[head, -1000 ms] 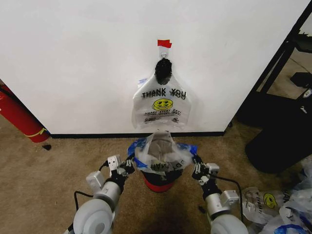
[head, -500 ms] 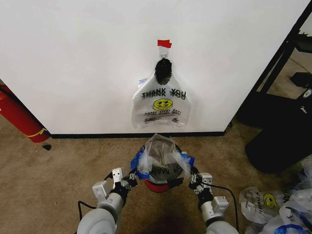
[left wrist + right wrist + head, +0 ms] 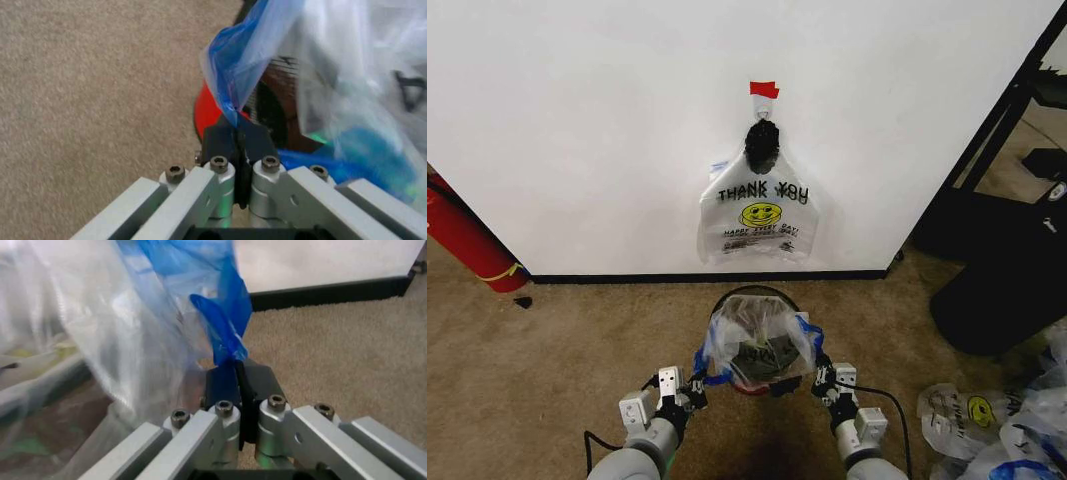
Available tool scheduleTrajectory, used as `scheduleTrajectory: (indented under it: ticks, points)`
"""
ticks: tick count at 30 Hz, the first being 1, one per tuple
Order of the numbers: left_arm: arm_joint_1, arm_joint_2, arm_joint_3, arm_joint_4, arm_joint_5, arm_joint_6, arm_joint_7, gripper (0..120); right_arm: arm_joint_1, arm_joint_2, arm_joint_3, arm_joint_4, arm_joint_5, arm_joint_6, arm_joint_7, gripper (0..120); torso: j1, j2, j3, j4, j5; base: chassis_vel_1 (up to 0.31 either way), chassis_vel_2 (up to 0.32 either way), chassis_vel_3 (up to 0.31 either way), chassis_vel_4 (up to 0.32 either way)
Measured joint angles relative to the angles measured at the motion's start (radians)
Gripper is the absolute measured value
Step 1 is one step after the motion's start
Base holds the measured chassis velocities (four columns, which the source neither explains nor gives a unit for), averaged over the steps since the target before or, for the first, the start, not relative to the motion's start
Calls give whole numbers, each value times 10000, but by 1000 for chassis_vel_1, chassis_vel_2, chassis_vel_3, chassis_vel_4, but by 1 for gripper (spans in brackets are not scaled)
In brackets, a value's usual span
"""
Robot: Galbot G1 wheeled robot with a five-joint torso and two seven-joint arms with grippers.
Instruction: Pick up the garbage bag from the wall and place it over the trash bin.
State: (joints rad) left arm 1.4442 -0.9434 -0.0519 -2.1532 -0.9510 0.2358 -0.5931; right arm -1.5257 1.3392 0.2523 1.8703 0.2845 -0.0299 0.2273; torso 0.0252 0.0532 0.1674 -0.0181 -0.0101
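A translucent white garbage bag with blue handle strips is stretched over the black wire-mesh trash bin, whose far rim shows behind it. My left gripper is shut on the bag's left blue strip, low beside the bin's mesh and red base. My right gripper is shut on the right blue strip. A second bag printed "THANK YOU" with a yellow smiley hangs from a hook on the white wall, under red tape.
A red fire extinguisher leans at the left by the black baseboard. Black furniture stands at the right. Several more printed bags lie on the carpet at the lower right.
Both grippers have come down and back toward me, pulling the bag lower over the bin. The bin's far rim has come into sight behind the bag.
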Motion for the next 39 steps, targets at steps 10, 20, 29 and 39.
scheduleTrajectory:
  ticks: [10, 20, 29, 39]
  points:
    - [-877, -121, 463, 868, 57, 27, -30, 0, 1022, 155, -94, -1022, 448, -360, 198, 0, 1, 0, 1, 0, 2, 0, 0, 0, 0]
    - [-1441, -360, 672, 1402, 534, -152, 67, 0, 2275, 155, -192, -1853, 1351, -801, 409, 0, 1, 0, 1, 1, 2, 0, 0, 0, 0]
    - [-1760, -631, 821, 1944, 790, -162, 107, 0, 2950, 32, -375, -2454, 1439, -903, 280, 0, 1, 0, 0, 1, 1, 0, 0, 0, 0]
    - [-1398, -516, 642, 1766, 1118, -143, 180, 0, 2611, -349, -338, -2351, 1054, -608, -93, 5, 0, 0, 0, 1, 2, 0, 0, 0, 0]
